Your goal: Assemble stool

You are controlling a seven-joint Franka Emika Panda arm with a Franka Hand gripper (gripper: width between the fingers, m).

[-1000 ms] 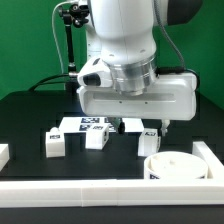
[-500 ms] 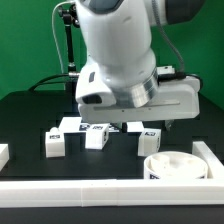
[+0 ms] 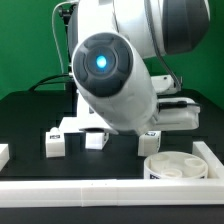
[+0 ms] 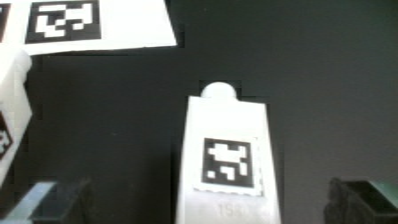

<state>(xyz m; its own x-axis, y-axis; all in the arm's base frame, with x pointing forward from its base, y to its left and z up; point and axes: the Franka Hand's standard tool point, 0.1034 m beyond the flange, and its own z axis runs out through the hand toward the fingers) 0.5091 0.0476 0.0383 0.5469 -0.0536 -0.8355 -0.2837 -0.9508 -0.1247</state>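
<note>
The round white seat (image 3: 170, 166) of the stool lies at the exterior view's lower right. Three white tagged legs lie in a row on the black table: one (image 3: 55, 143), a second (image 3: 96, 140) and a third (image 3: 148, 143). The arm's body hides the gripper in the exterior view. In the wrist view my gripper (image 4: 210, 205) is open, with one dark fingertip (image 4: 54, 200) on each side of a long white leg (image 4: 222, 150) with a rounded end and a square tag. The fingers stand apart from the leg. Another leg (image 4: 13, 110) shows at the edge.
The marker board (image 4: 89, 25) lies beyond the leg in the wrist view. A long white rail (image 3: 100, 190) edges the table's front, and a white piece (image 3: 3, 153) sits at the exterior view's left edge. A black stand (image 3: 68, 50) rises behind.
The arm has swung and tilted, so its joint with the blue light now faces the camera and covers the gripper. The legs and seat have not moved.
</note>
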